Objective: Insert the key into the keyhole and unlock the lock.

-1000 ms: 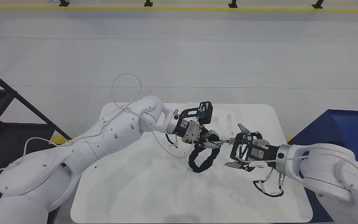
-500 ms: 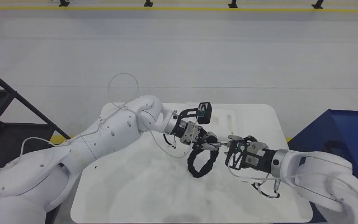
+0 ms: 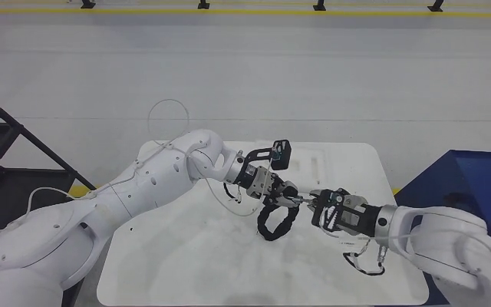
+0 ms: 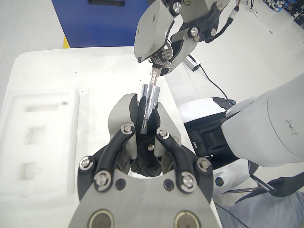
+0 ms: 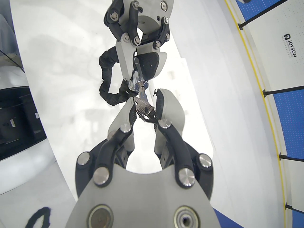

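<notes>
The lock is a silver cylinder (image 4: 148, 110) on a black fabric-covered cable loop (image 3: 276, 222). My left gripper (image 4: 146, 103) is shut on the cylinder, holding it well above the white table (image 3: 192, 261). My right gripper (image 5: 146, 98) faces it, shut on the head of a silver key (image 5: 143, 107). The key's blade tip sits in the keyhole at the cylinder's end (image 5: 141, 85). In the top view the left gripper (image 3: 288, 192) and right gripper (image 3: 318, 206) meet near the table's middle, with the key (image 3: 307, 198) between them.
A white foam tray (image 4: 40, 119) with several recesses lies on the table's far side. A blue bin (image 3: 453, 180) stands off the table's right edge. A loose black cable (image 3: 364, 265) hangs under the right arm.
My right gripper has closed on the key's head. The left arm has barely shifted.
</notes>
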Robot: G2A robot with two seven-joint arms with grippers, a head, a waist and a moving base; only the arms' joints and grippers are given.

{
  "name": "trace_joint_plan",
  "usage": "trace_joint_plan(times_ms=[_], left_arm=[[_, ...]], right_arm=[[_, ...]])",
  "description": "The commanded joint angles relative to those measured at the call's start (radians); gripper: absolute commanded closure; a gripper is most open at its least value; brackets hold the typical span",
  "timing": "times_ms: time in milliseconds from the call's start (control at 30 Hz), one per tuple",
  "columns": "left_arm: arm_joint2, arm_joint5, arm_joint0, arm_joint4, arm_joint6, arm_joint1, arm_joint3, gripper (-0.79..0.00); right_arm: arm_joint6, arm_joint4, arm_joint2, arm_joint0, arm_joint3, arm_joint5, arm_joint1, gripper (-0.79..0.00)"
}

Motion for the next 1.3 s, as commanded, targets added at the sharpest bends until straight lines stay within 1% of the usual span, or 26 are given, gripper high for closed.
trace_joint_plan(times_ms=[0,367,500,733,967,1000,1033,1067,1167,1267], left_arm=[[0.000,0.000,-0.001,0.003,0.001,-0.001,-0.002,0.000],[0.000,0.000,-0.008,0.040,0.017,-0.002,-0.014,0.000],[0.000,0.000,-0.014,0.070,0.041,-0.002,-0.021,0.000],[0.000,0.000,-0.015,0.146,0.099,0.001,-0.025,0.000],[0.000,0.000,-0.007,0.205,0.137,0.005,-0.019,0.000],[0.000,0.000,-0.005,0.212,0.137,0.005,-0.015,0.000],[0.000,0.000,-0.004,0.218,0.139,0.006,-0.011,0.000],[0.000,0.000,-0.001,0.225,0.137,0.006,-0.003,0.000],[0.000,0.000,0.006,0.243,0.138,0.006,0.016,0.000],[0.000,0.000,0.016,0.268,0.140,0.006,0.037,0.000]], right_arm=[[-0.003,0.040,0.002,0.001,0.010,0.015,-0.001,0.000],[0.025,0.246,0.010,0.027,0.066,0.104,-0.009,0.000],[0.038,0.319,0.006,0.033,0.088,0.156,-0.012,0.000],[0.049,0.489,-0.005,0.049,0.140,0.284,-0.022,0.000],[0.080,0.568,-0.020,0.070,0.162,0.339,-0.029,0.000],[0.087,0.572,-0.023,0.074,0.166,0.342,-0.030,-0.259],[0.091,0.573,-0.024,0.078,0.171,0.346,-0.031,-0.483],[0.092,0.574,-0.025,0.081,0.175,0.347,-0.031,-0.785],[0.095,0.572,-0.021,0.084,0.183,0.347,-0.032,-0.785],[0.099,0.552,-0.014,0.081,0.185,0.320,-0.031,-0.785]])
